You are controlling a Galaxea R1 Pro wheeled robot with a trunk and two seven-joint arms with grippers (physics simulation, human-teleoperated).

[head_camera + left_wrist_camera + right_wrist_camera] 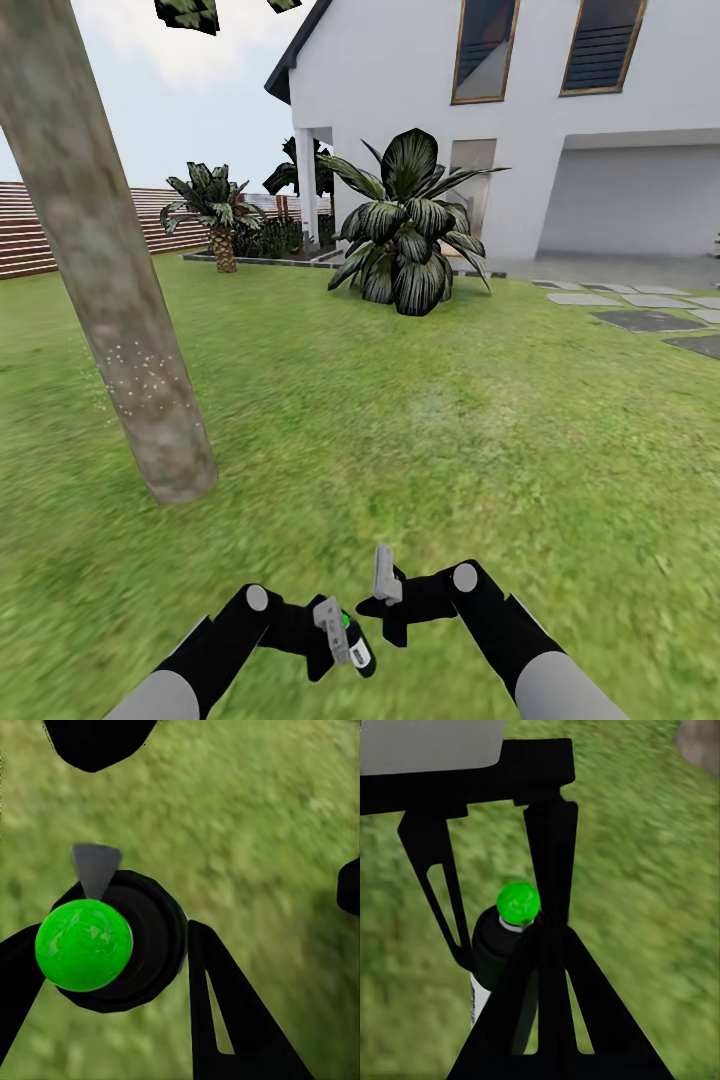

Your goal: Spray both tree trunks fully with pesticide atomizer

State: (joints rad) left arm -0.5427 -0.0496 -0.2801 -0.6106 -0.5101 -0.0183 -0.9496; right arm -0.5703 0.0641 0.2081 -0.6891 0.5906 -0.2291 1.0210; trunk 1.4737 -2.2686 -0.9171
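Pesticide atomizer, a dark bottle with a bright green cap, sits low in the head view, clamped in the left gripper above the grass. In the left wrist view the green cap tops the black body, with a grey nozzle sticking out beside it, and the black fingers press the bottle from both sides.

At far left of the head view a thick, mottled grey-tan tree trunk leans up out of the lawn, with a faint patch of pale specks on its bark. Behind it runs the brown slat fence, then a short palm and a broad dark-leaved plant before a white house. Grey paving slabs lie at right.

The right gripper hangs just beside the left one, holding nothing; I cannot tell how far its fingers are parted. The right wrist view looks past them onto the atomizer.
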